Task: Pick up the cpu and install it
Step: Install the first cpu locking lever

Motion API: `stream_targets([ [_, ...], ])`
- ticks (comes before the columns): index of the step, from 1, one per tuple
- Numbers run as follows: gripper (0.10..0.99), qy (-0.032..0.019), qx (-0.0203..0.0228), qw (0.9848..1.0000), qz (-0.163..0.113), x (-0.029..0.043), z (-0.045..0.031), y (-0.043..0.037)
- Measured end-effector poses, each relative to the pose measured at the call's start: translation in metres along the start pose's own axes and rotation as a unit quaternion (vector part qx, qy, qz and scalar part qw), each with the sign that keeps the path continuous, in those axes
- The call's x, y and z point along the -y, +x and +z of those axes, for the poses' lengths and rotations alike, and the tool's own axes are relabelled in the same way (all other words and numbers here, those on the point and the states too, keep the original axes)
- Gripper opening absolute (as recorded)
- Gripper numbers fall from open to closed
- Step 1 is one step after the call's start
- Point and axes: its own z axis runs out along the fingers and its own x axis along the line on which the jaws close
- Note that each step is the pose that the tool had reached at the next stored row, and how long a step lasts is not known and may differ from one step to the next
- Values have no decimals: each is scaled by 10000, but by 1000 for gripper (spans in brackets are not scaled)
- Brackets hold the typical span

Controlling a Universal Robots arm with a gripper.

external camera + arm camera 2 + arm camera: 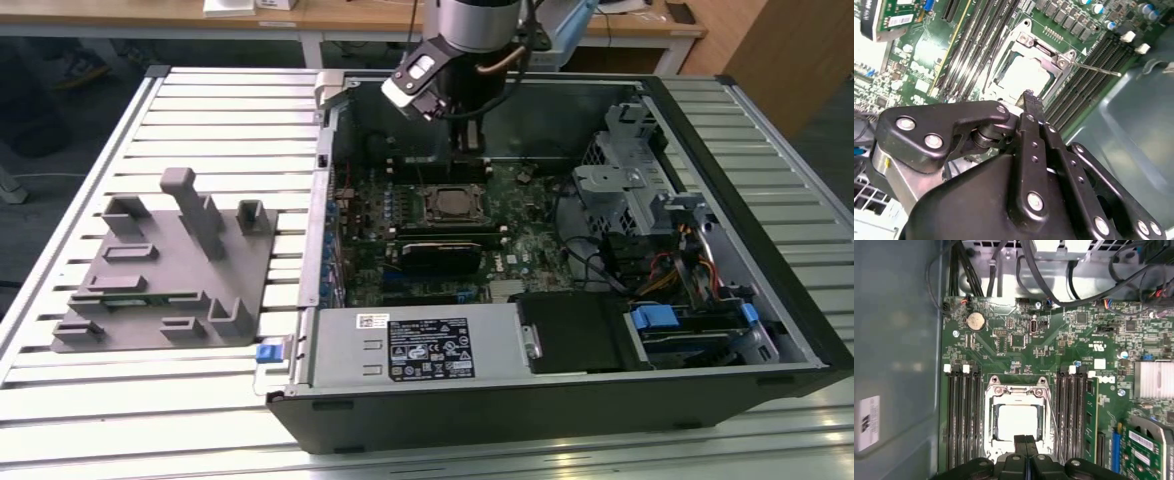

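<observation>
Cpu [1016,421] seated flat inside the socket frame [1016,390] on the motherboard [1054,347], between the memory slots [961,415]. Gripper [1025,440] poised just above the frame's edge, fingers [1030,102] pressed together, gripping nothing, clear of the chip.

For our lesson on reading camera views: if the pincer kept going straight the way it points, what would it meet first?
Probably the shiny silver-white square cpu sitting in the metal-framed motherboard socket, just beyond the shut pincer tips; the gap between them is unclear.
</observation>
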Motion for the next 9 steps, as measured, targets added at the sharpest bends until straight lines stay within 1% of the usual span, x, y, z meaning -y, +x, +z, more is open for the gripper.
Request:
stream_targets([
  [3,106,0,0,10000,0,0,-29,0],
  [9,106,0,0,10000,0,0,-34,0],
])
